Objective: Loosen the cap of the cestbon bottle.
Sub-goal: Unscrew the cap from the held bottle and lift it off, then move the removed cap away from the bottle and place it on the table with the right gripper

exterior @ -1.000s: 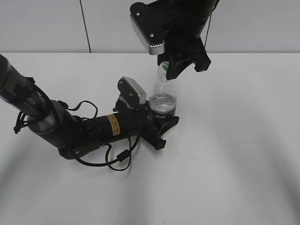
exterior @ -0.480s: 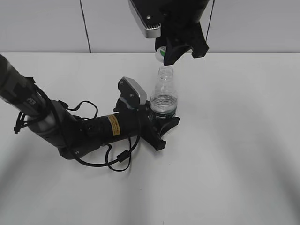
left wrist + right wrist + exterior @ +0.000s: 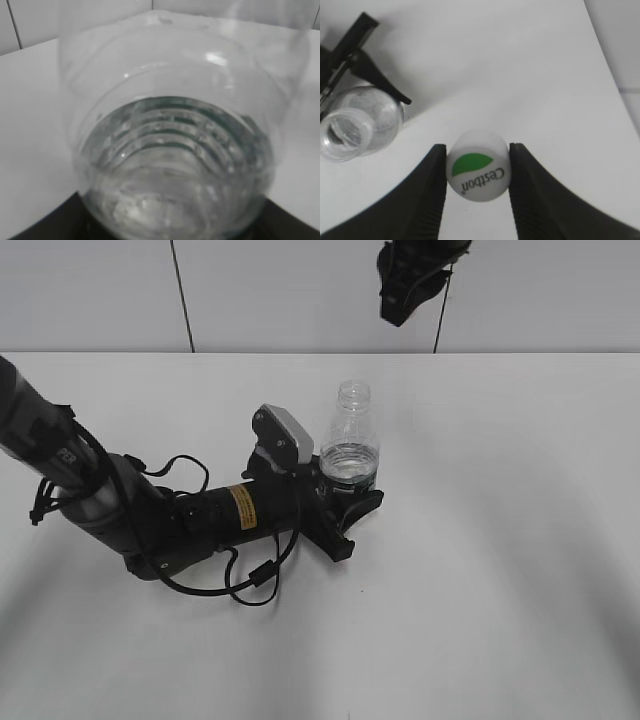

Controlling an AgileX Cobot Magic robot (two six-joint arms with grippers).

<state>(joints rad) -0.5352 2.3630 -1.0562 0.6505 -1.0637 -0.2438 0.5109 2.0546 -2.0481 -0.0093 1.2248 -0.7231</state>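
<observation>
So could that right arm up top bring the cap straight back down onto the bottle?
Probably yes. The right gripper has its jaws shut on the cap, the bottle stands upright with its mouth open, and the left gripper clamps only its base, nothing above it.

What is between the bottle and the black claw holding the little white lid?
Nothing but bare white table, as the right wrist view shows. The right gripper pinches the cap, away from the open bottle.

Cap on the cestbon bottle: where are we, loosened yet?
Done, and beyond loosening: the cap is fully off. The cestbon bottle stands on the table with an open neck. In hand: the right pincer is clamped on the cap, high above the table; the left pincer grips the bottle's base, upright. Left: nothing for the loosening itself that these views show.
</observation>
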